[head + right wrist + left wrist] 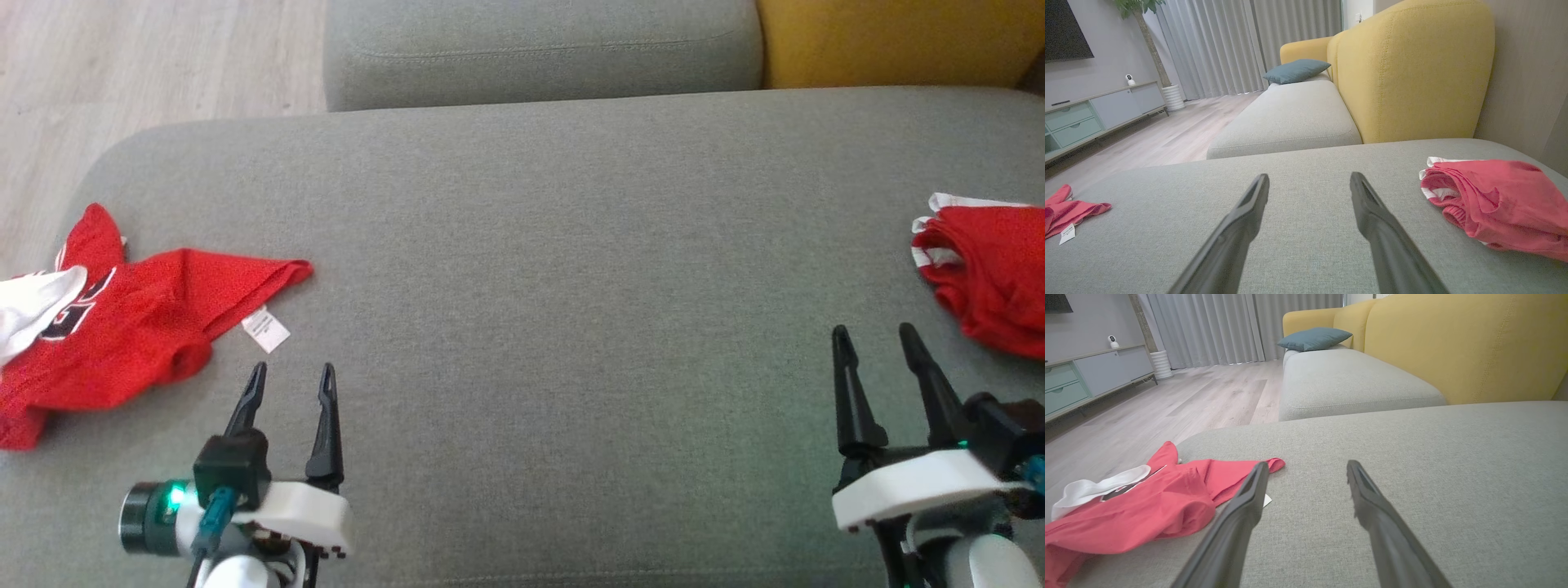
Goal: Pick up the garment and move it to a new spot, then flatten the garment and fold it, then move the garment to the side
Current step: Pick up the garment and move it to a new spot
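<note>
The crumpled red garment (122, 327) lies on the grey cushion (555, 245), left of the left end effector (292, 377) and slightly ahead of it. Its long axis runs crosswise to the fingers. Its white label (266, 329) sits just ahead of the left fingertip. The left end effector is spread and empty. The right end effector (873, 335), also spread and empty, stands well to the right, so the left arm is judged the nearer.

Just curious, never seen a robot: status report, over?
Left tool, right tool open, empty. Red shirt crumpled at left, untouched. Red bundle at right. Nothing blocking.
</note>
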Available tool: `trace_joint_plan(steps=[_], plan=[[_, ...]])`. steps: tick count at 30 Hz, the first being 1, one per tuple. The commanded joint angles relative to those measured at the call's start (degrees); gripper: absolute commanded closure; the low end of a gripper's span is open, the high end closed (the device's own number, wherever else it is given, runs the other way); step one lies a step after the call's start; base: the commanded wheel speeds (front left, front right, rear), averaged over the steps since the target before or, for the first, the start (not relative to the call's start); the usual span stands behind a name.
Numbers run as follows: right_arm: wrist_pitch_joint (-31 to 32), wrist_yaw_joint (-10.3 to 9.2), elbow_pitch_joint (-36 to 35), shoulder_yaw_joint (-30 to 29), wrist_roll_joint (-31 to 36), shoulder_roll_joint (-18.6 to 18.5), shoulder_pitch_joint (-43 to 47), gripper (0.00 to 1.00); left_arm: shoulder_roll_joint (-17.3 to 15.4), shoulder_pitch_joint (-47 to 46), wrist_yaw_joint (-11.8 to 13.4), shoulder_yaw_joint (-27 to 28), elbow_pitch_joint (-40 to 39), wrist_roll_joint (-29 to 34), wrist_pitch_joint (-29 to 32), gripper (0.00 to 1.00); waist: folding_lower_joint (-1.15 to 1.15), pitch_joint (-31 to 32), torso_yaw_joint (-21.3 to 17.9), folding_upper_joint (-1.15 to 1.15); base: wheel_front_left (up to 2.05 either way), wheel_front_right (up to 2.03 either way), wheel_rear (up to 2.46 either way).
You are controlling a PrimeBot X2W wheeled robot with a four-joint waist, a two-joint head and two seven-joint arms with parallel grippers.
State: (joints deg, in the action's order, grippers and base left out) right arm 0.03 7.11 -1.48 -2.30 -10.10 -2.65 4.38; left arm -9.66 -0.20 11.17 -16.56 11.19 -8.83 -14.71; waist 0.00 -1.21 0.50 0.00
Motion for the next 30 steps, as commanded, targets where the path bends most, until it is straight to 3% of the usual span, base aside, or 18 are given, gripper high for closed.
trace_joint_plan(steps=[1, 7, 18, 30], plan=[[0.0, 0.37, -2.7, 1.0, 0.0, -0.2, -1.3, 0.00, -1.1, -3.1, 0.3, 1.7, -2.0, -0.4, -0.2, 0.00, 0.00, -0.3, 0.6, 0.00, 0.00, 0.00, 0.00], [0.9, 0.37, -4.6, 1.4, 1.0, -0.2, -1.5, 0.00, -1.0, -5.7, 0.2, 1.6, -2.8, -0.2, -0.2, 0.00, 0.00, -1.5, 5.0, 0.00, 0.00, 0.00, 0.00], [2.9, 0.37, -8.0, 4.0, 2.0, -0.2, -2.7, 0.00, -1.0, -8.2, 0.4, 3.3, -3.3, -0.4, -0.3, 0.00, 0.00, -1.9, 16.9, 0.00, 0.00, 0.00, 0.00], [4.0, 0.37, -9.1, 4.6, 1.7, -0.2, -2.6, 0.00, -0.7, -6.5, 0.2, 5.3, -3.5, -1.1, -0.3, 0.00, 0.00, -1.6, 22.7, 0.00, 0.00, 0.00, 0.00]])
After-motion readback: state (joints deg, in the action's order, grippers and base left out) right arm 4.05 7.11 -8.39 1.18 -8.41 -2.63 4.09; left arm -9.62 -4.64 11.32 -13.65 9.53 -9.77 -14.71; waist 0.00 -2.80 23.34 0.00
